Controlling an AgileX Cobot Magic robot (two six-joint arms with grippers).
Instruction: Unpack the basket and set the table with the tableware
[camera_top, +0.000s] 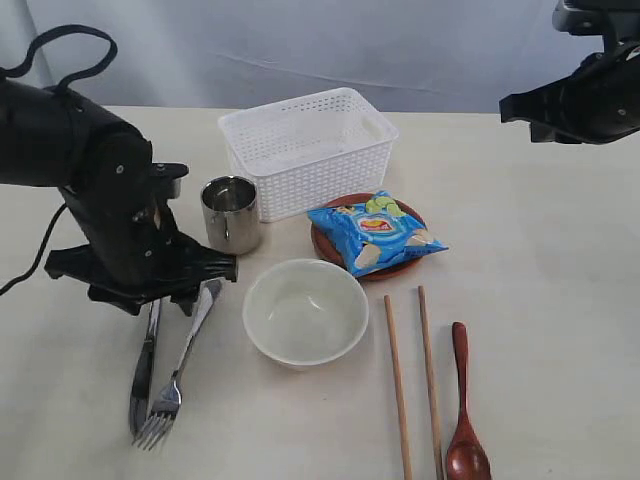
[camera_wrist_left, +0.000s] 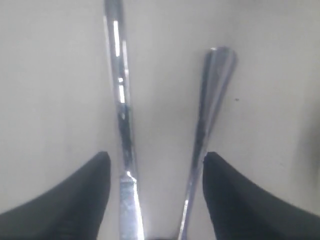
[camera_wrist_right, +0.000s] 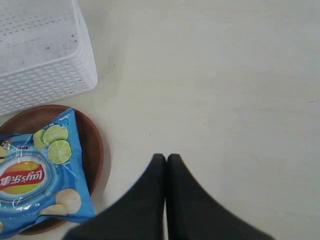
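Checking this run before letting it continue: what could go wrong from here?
1. The open left gripper straddles the handles of the knife and fork; a tilted lift could knock them askew.
2. The steel cup stands close beside it; a sideways swing might tip it.
3. The chips bag overhangs the plate, so moving the plate could dump it.

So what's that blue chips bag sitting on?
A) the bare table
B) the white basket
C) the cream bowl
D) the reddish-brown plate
D: the blue chips bag lies across the reddish-brown plate, whose rim shows around the bag's edges.
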